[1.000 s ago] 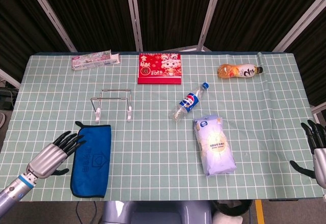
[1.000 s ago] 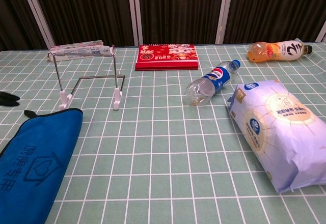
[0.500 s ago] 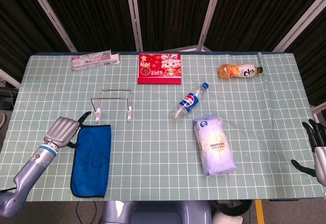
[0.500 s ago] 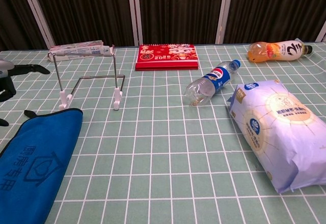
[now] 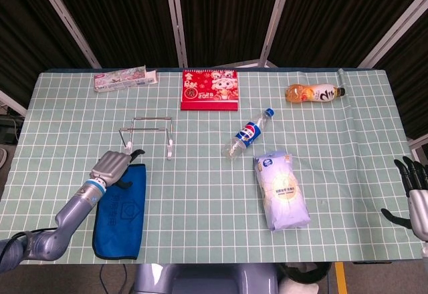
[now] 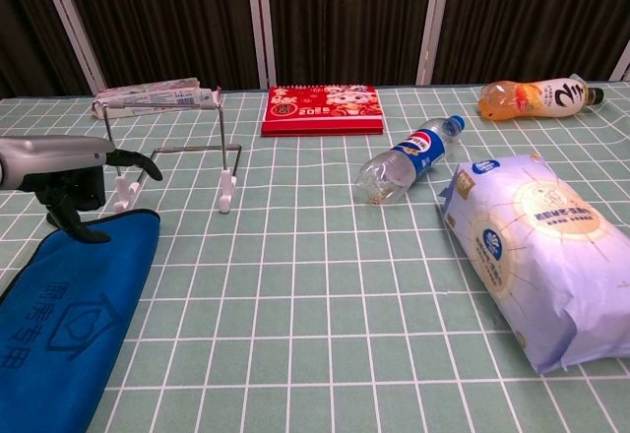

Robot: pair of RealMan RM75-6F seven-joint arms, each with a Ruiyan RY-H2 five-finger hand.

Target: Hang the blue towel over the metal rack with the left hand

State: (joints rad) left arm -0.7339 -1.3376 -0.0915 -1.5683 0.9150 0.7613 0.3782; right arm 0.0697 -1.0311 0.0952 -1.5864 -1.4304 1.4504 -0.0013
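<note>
The blue towel (image 5: pixel 119 210) (image 6: pixel 61 315) lies flat on the table near the front left edge. Its far end points toward the metal rack (image 5: pixel 146 136) (image 6: pixel 173 146), which stands upright just behind it. My left hand (image 5: pixel 114 167) (image 6: pixel 65 172) hovers palm down over the towel's far end, fingers (image 6: pixel 133 159) partly curled and reaching toward the rack's base. It holds nothing. My right hand (image 5: pixel 416 194) hangs off the table's right edge, fingers apart and empty.
A Pepsi bottle (image 5: pixel 248 133) and a white wipes pack (image 5: pixel 281 190) lie right of centre. A red calendar (image 5: pixel 209 89), a toothpaste box (image 5: pixel 124 79) and an orange drink bottle (image 5: pixel 314 93) line the back.
My left hand has travelled from the table's front left corner forward and rightward, ending above the towel's far end beside the rack. The towel and the right hand have stayed put.
</note>
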